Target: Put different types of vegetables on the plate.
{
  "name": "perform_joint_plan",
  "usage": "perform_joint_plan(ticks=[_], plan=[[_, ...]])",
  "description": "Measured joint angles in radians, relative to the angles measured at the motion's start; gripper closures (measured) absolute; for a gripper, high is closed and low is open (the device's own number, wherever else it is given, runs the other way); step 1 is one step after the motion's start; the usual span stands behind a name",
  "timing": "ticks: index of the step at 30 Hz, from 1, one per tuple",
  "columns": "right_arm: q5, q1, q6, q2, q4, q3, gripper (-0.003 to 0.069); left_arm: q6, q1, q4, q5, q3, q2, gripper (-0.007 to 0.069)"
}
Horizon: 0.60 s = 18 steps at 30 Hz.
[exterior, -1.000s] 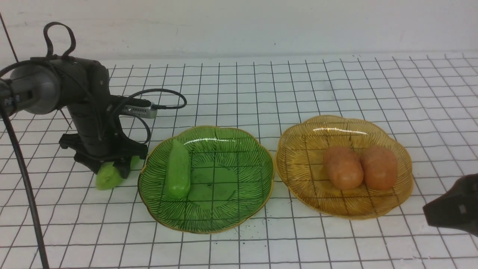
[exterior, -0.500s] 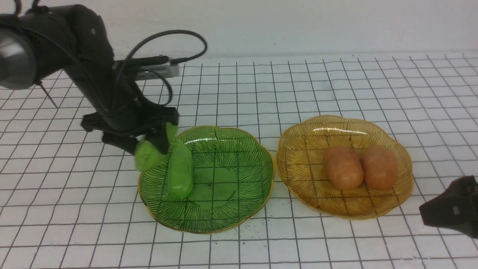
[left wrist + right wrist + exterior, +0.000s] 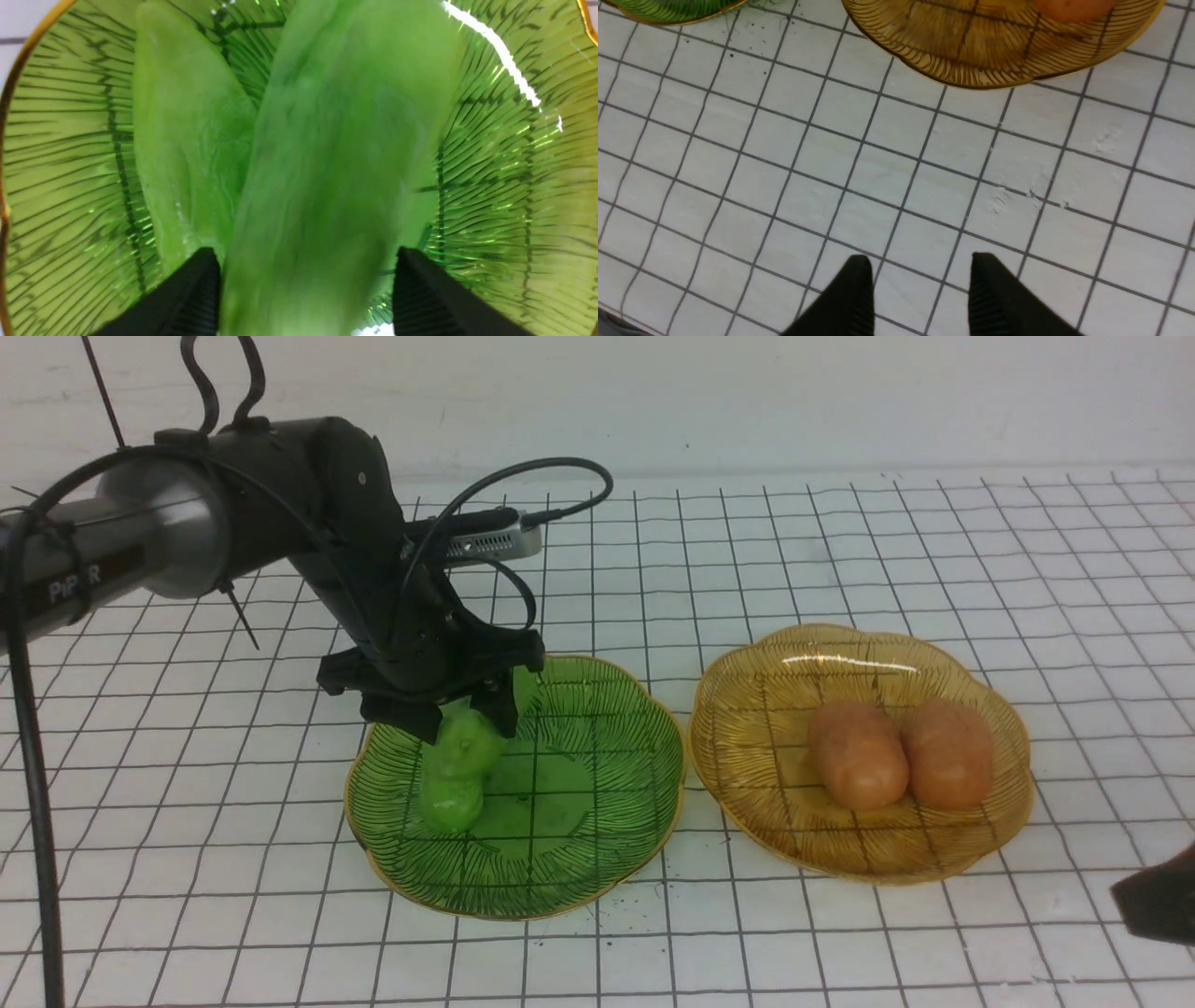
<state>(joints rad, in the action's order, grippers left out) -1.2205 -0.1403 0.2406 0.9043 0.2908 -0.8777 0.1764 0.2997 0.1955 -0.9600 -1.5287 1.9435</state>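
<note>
My left gripper (image 3: 464, 711) is opening to let go of a light-green gourd (image 3: 470, 744) over the left part of the green plate (image 3: 597, 859). A second green gourd (image 3: 448, 800) lies on that plate, just under and beside the first one. In the left wrist view the first gourd (image 3: 327, 177) fills the space between my fingertips, with the other gourd (image 3: 182, 140) beside it. Two orange-brown potatoes (image 3: 857, 754) (image 3: 948, 754) lie side by side on the amber plate (image 3: 840, 868). My right gripper (image 3: 920, 266) is open and empty above bare table.
The table is a white surface with a black grid. The green and amber plates stand side by side, nearly touching. The right arm's tip (image 3: 1158, 901) shows at the front right edge. A white wall runs along the back.
My left gripper lifted the gourd off the table left of the green plate and carried it right, over the plate. The right gripper drew back toward the lower right edge.
</note>
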Motion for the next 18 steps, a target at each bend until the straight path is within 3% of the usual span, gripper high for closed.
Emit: perform_joint_plan(ticks=[4,7,11,14,18], plan=[[-0.024,0.000,-0.020,-0.127,-0.035,0.000,0.0571,0.007,0.000,0.000,0.000,0.000,0.000,0.0146],[-0.036,0.000,-0.022,-0.248,-0.048,0.000,0.0644,0.008,0.000,0.000,0.000,0.000,0.000,0.0146],[-0.042,0.000,-0.021,-0.403,-0.069,0.000,0.0671,0.008,0.000,0.005,-0.005,0.000,-0.010,0.0176],[-0.024,0.000,-0.021,-0.521,-0.097,0.002,0.0671,0.007,0.000,0.005,-0.012,-0.011,-0.031,0.0251],[0.158,0.000,-0.020,-0.677,-0.144,0.083,0.0673,-0.022,0.000,0.005,-0.025,-0.031,-0.085,0.0439]])
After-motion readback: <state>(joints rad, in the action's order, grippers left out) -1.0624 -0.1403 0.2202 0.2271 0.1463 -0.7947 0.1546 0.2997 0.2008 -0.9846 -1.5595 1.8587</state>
